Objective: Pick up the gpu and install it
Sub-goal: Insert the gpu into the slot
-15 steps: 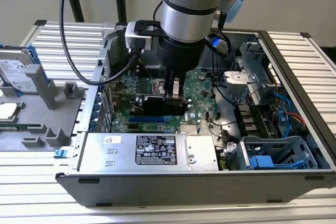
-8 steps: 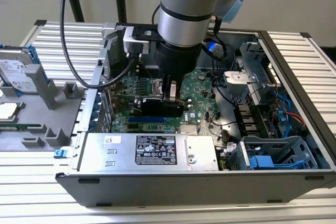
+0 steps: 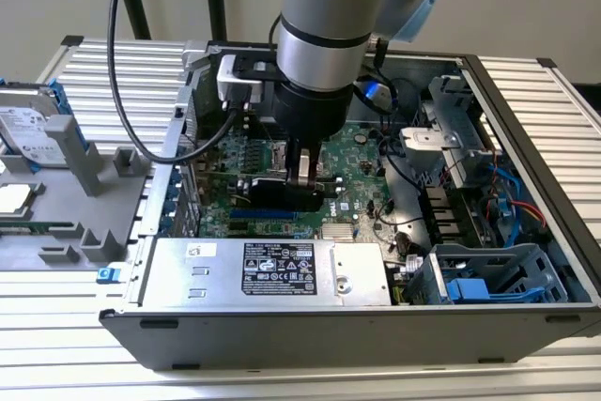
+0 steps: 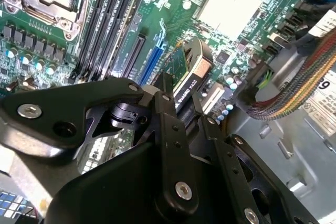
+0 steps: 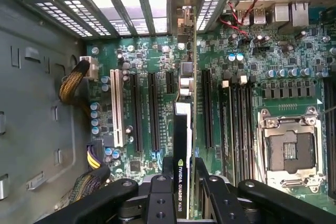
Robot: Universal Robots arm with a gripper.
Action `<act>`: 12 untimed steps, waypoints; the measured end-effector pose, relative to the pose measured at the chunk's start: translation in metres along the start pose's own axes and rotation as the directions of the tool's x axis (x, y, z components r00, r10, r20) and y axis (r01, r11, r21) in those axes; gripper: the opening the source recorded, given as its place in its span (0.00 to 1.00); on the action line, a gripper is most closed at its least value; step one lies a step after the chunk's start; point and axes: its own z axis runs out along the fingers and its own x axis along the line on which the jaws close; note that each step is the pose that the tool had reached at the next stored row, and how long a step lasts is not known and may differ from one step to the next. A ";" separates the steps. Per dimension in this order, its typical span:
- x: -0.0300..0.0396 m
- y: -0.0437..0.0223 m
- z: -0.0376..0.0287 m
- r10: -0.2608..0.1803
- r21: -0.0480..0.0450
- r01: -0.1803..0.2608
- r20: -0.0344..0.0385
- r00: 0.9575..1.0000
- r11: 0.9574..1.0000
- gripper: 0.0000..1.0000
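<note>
Nearest the lens in both wrist views are the black linkages of the gripper (image 5: 181,174), its two fingers (image 5: 167,169) pressed against either face of the gpu (image 5: 185,119), pinching it along its upper edge. In the first wrist view the card is seen edge-on: a thin green board running up the middle of the frame, with a black cooler shroud on one face carrying a white-and-green label strip, and a silver metal bracket at its far end meeting the slotted rear wall of the case at the top of the frame. It stands upright over the motherboard (image 5: 247,61), lined up among the long black expansion slots, with a white slot (image 5: 114,107) off towards the left of the frame and the square CPU socket (image 5: 286,148) at the right. Whether its lower edge is seated in a slot cannot be told.

In the second wrist view the gpu (image 4: 185,74) appears above the finger tips, a green edge and rounded black shroud, just above a blue slot (image 4: 155,60).

In the exterior view the gripper (image 3: 305,176) reaches down into the open computer case (image 3: 526,321) at frame centre, the card a dark block at its tip. A hard drive (image 3: 33,129) sits on a grey fixture (image 3: 94,185) at the far left.
</note>
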 end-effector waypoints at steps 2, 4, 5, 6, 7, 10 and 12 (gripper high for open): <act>-0.0004 0.0006 0.0011 0.000 0.000 0.000 0.001 1.000 1.000 0.00; -0.0005 0.0017 0.0017 0.000 0.000 0.000 0.002 1.000 1.000 0.00; -0.0007 0.0021 0.0024 0.000 0.000 0.000 0.003 1.000 1.000 0.00; -0.0008 0.0026 0.0028 0.000 0.000 0.000 0.003 1.000 1.000 0.00; -0.0008 0.0029 0.0033 0.000 0.000 0.000 0.003 1.000 1.000 0.00; -0.0007 0.0031 0.0049 0.000 -0.001 0.000 0.005 1.000 1.000 0.00; -0.0008 0.0032 0.0061 0.000 -0.001 0.000 0.008 1.000 1.000 0.00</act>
